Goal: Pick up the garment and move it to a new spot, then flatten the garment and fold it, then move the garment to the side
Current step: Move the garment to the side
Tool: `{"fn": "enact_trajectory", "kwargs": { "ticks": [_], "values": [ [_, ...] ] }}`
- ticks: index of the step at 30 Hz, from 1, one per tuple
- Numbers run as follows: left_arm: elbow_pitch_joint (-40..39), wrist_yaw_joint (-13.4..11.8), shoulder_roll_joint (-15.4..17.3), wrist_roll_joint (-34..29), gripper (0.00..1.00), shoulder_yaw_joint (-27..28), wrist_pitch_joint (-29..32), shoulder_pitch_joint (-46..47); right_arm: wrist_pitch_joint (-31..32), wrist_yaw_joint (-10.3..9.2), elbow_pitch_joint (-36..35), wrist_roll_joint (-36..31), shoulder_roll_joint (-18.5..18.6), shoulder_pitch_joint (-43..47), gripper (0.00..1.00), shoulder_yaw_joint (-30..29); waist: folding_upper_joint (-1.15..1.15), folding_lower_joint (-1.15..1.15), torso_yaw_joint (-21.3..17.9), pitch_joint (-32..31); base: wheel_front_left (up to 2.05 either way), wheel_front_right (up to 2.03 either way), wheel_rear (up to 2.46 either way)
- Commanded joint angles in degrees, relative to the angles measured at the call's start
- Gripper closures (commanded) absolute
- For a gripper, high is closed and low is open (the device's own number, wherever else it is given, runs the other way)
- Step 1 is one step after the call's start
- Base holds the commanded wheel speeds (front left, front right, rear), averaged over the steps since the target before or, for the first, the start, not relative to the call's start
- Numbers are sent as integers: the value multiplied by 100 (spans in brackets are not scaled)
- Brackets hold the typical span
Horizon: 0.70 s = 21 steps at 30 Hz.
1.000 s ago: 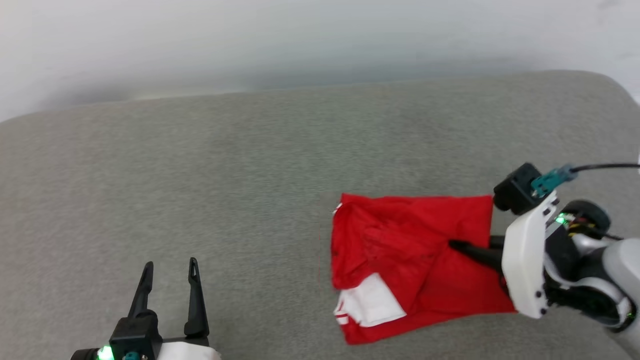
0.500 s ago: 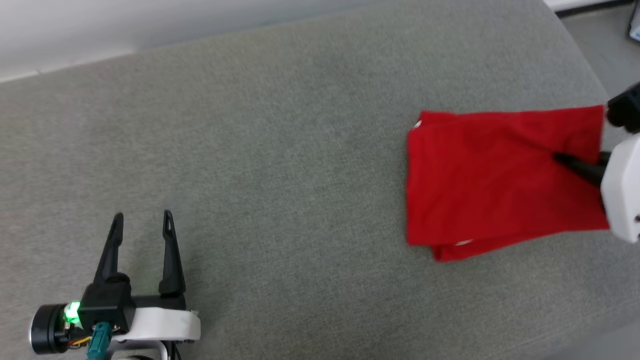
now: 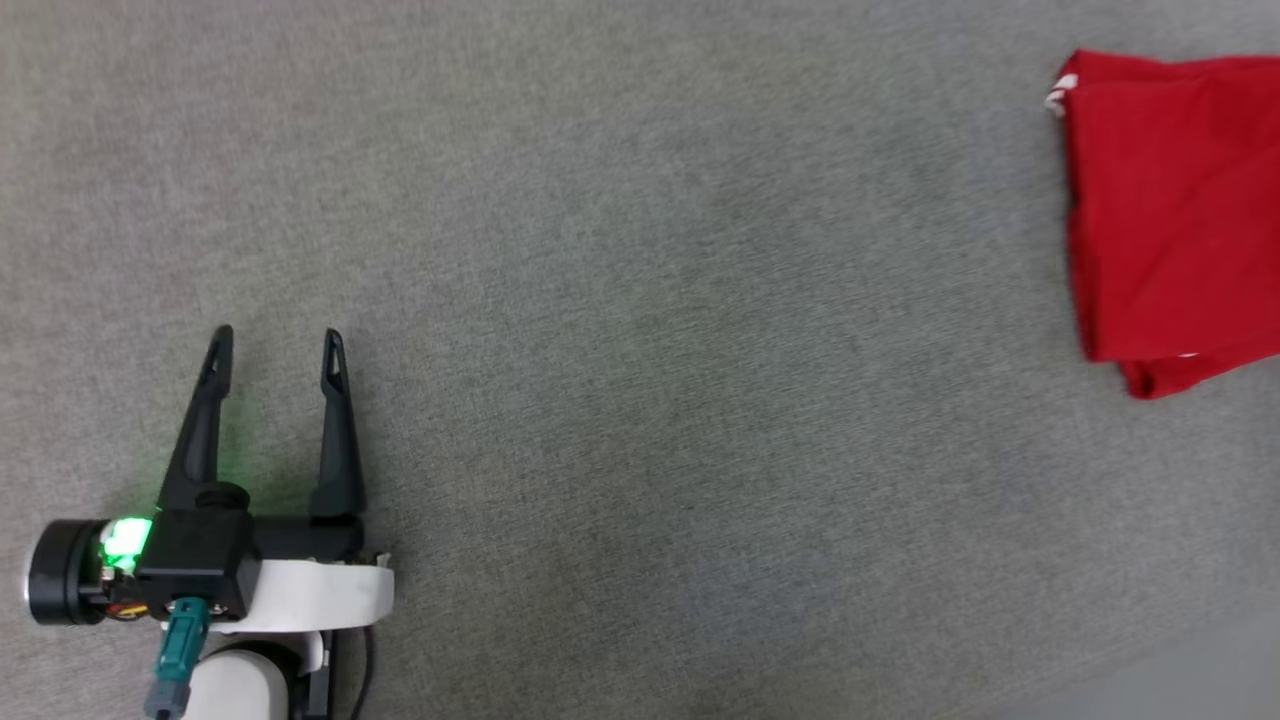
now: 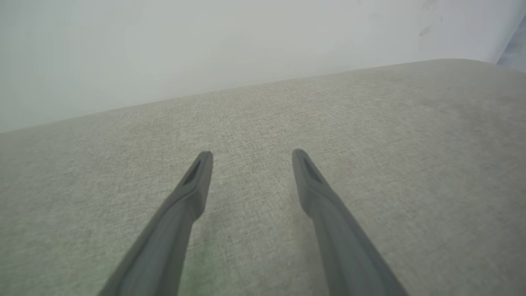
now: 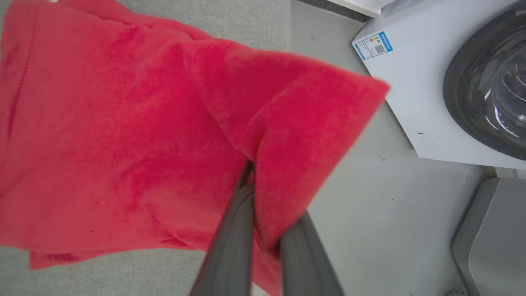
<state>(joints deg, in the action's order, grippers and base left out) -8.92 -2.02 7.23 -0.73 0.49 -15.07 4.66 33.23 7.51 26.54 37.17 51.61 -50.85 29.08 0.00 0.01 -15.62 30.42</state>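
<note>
Right wrist view: right fingers (image 5: 230, 250) pinch the garment (image 5: 123, 135).

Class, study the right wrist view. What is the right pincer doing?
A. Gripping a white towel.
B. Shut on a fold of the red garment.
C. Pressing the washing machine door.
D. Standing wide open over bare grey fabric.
B: the right pincer is closed, with the red garment bunched between its fingers.

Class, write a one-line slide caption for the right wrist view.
Right gripper shut on a fold of the red garment at the grey cushion edge, white washing machine beyond.
</note>
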Motion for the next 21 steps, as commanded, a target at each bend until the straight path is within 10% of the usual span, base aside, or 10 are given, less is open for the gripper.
{"fn": "enact_trajectory", "kwargs": {
  "ticks": [1,8,9,10,18,21],
  "values": [
    [-64,-12,62,-3,0,3,-12,85,-131,-5,271,-180,-71,-206,100,-56,0,-1,59,200,0,0,0],
    [-83,-60,123,9,0,-28,-8,88,-722,-6,1255,-629,-591,-505,100,-267,0,-1,64,258,0,0,0],
    [-64,-71,112,20,0,-50,-8,73,-797,-6,1415,-739,-643,-525,66,-297,0,-1,74,210,0,0,0],
    [-52,-83,94,31,0,-67,-8,61,-903,-6,1584,-846,-698,-565,0,-372,0,-1,89,146,0,0,0],
    [88,-198,-98,125,0,-210,-12,-193,-2453,-6,2214,-1850,-950,-664,0,-883,0,-1,330,-661,0,0,0],
    [131,-294,-201,194,0,-262,-12,-437,-4004,-6,2170,-2610,-1257,-625,0,-1488,0,-1,487,-1107,0,0,0]
  ]
}}
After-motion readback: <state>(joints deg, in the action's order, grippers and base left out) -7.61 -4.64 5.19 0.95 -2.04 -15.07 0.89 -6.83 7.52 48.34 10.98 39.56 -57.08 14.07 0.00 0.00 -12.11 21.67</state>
